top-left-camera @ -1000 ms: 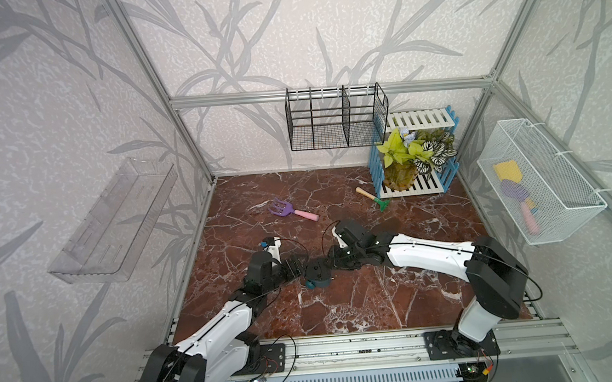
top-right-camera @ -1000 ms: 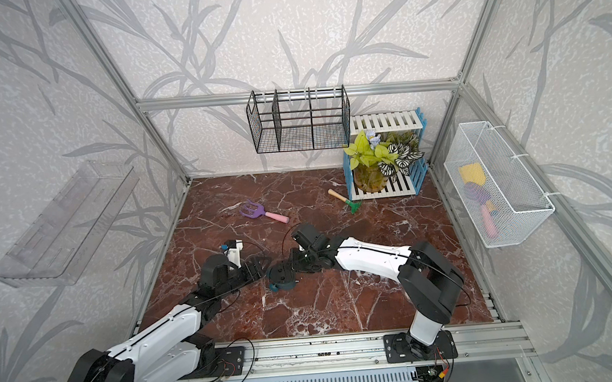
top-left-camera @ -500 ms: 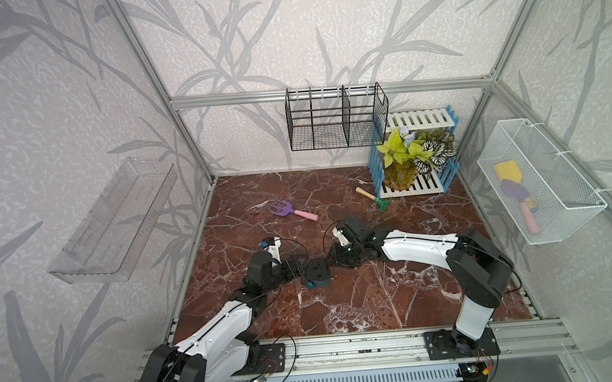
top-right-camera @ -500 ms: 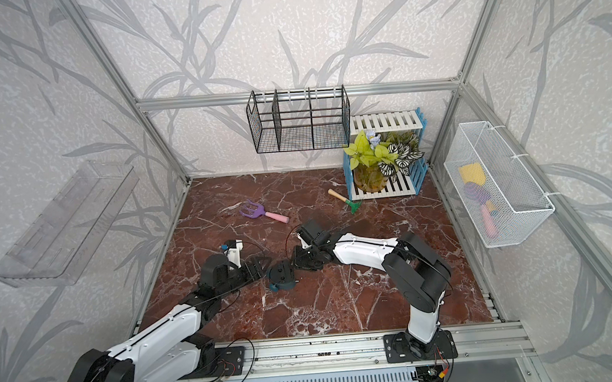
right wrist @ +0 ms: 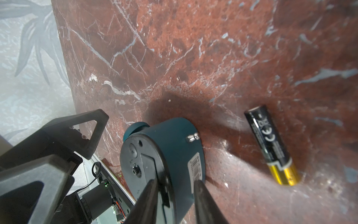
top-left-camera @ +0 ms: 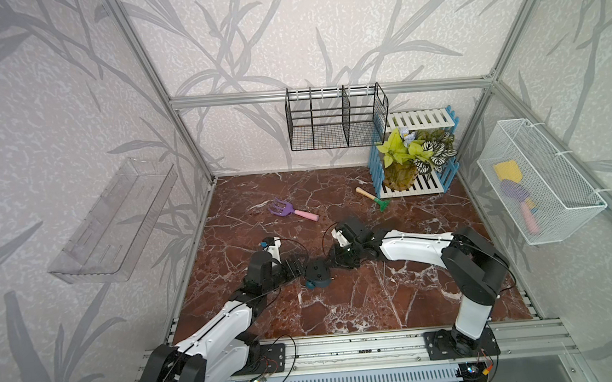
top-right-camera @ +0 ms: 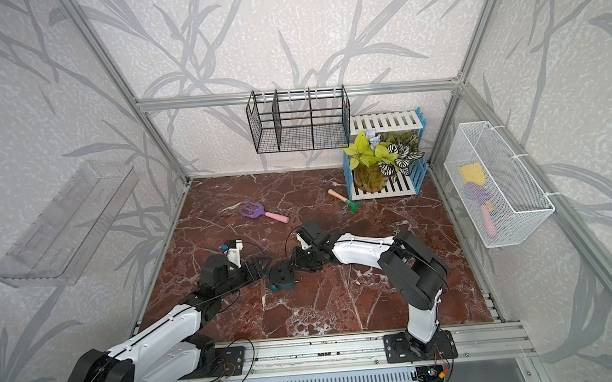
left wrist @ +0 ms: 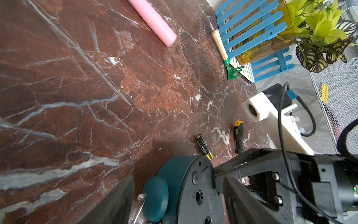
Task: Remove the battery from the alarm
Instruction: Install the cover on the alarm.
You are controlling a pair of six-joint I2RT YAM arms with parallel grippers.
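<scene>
Red marble floor (left wrist: pixel 96 97) in the left wrist view, battery (left wrist: pixel 203 146) lying on it just beside the clock (left wrist: pixel 174 172), left gripper (left wrist: pixel 178 178) spread wide at the clock. Right wrist view: right gripper (right wrist: pixel 174 181) narrow, apparently pinching the clock's rim; the battery looks light, hard, slick, ready to roll, so grip across its middle. In a top view the white basket (top-left-camera: pixel 562 181) holds plastic toys, the wire rack (top-left-camera: pixel 334 138) nothing visible

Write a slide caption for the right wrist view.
The battery lies on the marble table, apart from the teal alarm.
</scene>
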